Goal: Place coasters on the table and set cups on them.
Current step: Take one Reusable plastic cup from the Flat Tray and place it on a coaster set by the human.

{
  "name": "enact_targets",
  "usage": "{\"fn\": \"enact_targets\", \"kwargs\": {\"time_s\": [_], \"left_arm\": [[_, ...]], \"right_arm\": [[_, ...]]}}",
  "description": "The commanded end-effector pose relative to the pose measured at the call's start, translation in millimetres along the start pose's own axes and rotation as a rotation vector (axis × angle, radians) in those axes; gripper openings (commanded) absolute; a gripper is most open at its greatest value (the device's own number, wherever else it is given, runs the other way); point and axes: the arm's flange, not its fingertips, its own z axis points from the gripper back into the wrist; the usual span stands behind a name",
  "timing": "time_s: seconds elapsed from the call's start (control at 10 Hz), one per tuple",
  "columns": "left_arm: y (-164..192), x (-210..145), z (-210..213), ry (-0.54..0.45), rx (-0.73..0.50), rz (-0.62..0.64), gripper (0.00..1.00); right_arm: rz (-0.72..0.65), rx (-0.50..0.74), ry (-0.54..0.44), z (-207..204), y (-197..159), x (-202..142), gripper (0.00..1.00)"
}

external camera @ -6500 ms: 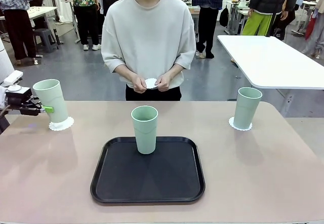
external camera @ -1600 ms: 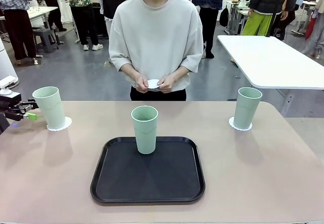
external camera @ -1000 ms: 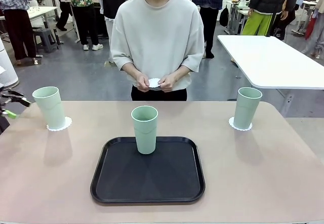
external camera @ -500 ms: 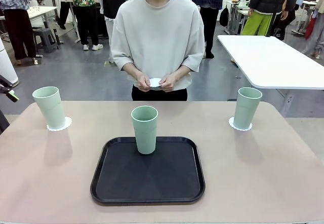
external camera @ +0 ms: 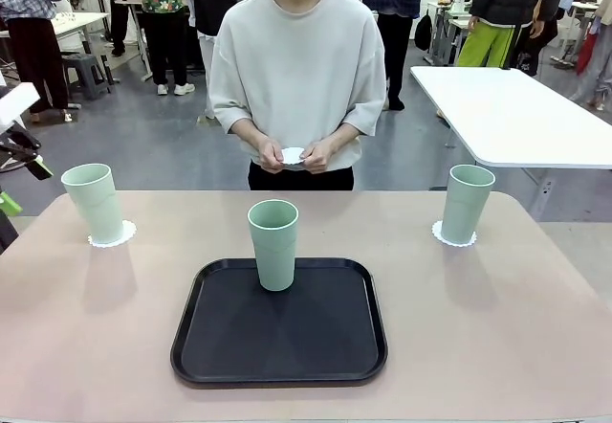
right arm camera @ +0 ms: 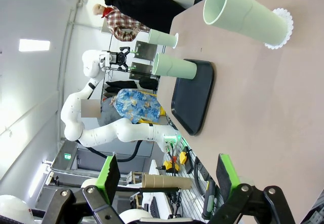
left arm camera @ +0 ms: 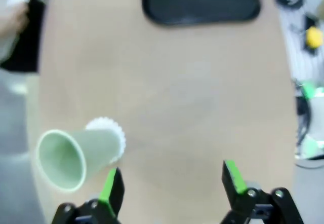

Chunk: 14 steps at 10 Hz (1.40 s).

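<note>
Left gripper point(left arm camera: 171, 176) jaws spread with nothing between them, up off the table point(external camera: 497, 327) near the left cup point(external camera: 94, 202), which stands on the left coaster point(external camera: 120, 236); right gripper point(right arm camera: 166, 178) likewise wide apart and empty. Right cup point(external camera: 468, 203) sits on the right coaster point(external camera: 440, 235), and the middle cup point(external camera: 273, 243) stands directly on the black tray point(external camera: 287, 346). The person's hands point(external camera: 269, 159) hold the third coaster point(external camera: 293, 156) at the far side

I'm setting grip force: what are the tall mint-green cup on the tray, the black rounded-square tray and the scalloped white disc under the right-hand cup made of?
Tall mint-green cup: likely matte plastic; even colour, dull shading, thin rim. Black rounded-square tray: probably plastic, satin; faint sheen, moulded raised lip. Scalloped white disc: thin paper or plastic; flat, lacy edge.
</note>
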Motion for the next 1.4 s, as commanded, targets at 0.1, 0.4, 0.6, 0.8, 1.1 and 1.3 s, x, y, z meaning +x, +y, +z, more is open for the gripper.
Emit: {"fn": "enact_targets", "kwargs": {"time_s": [0.1,0.4,0.6,0.8,1.1,1.3], "left_arm": [[-1,32,-5,0.254,-0.007,0.169,1.00],[-1,27,4,0.176,0.029,0.109,1.00],[-1,27,4,0.176,0.029,0.109,1.00],[-1,27,4,0.176,0.029,0.109,1.00],[0,27,3,0.186,0.021,0.128,1.00],[-32,35,18,0.055,0.061,0.571,1.00]], "right_arm": [[-0.008,-0.005,-0.003,-2,1,-2,1.00],[-0.008,-0.005,-0.003,-2,1,-2,1.00],[-0.008,-0.005,-0.003,-2,1,-2,1.00],[-0.008,-0.005,-0.003,-2,1,-2,1.00],[-0.008,-0.005,-0.003,-2,1,-2,1.00],[-0.008,-0.005,-0.003,-2,1,-2,1.00]]}}
